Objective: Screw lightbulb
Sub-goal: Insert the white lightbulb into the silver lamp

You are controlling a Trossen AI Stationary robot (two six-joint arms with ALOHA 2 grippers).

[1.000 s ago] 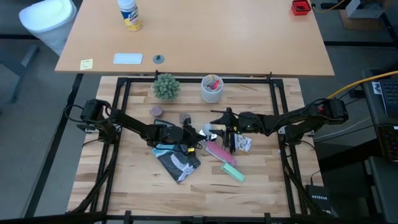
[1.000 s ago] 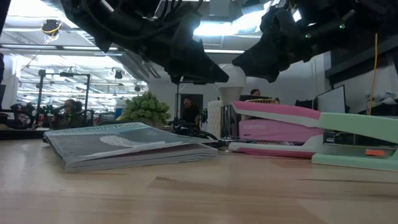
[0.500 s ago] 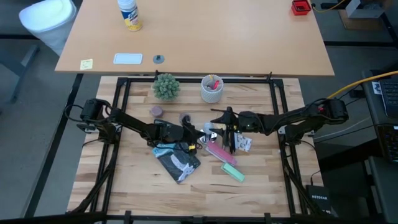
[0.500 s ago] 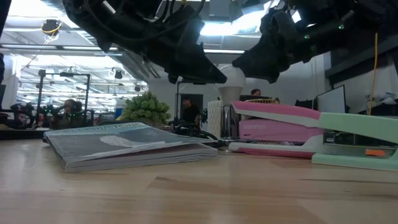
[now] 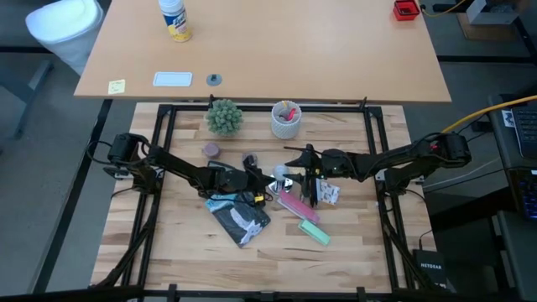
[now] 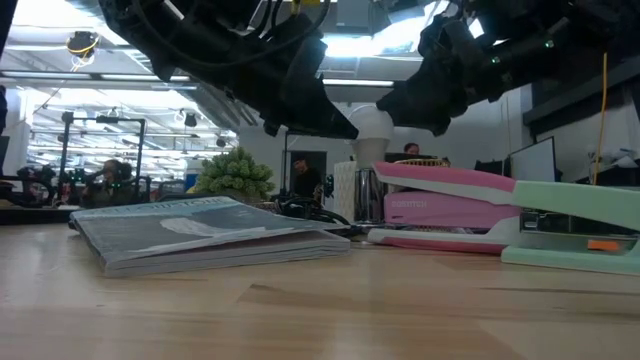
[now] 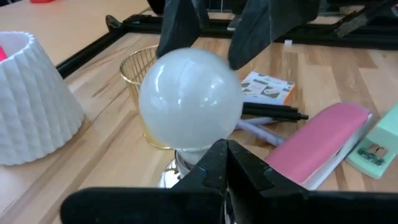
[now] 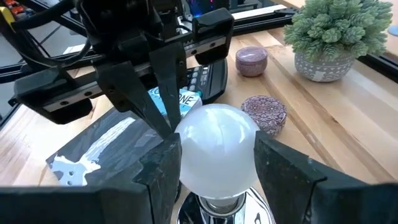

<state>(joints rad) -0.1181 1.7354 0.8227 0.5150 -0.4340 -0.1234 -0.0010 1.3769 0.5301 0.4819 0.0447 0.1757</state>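
Left gripper (image 7: 225,163) now nearer, fingers together beside lightbulb (image 7: 190,99); right gripper (image 8: 217,163) part open around it, base visible.

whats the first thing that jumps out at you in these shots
The white lightbulb, standing in a chrome lamp base on the table, with the right end effector part open around its globe and the left end effector shut beside the globe. Just below them lie a pink stapler and a dark booklet.

We see the lightbulb (image 5: 282,173) mid-desk (image 5: 185,252), the left pincer (image 5: 267,176) left of it, the right pincer (image 5: 294,173) right, the plant (image 5: 224,116) behind.
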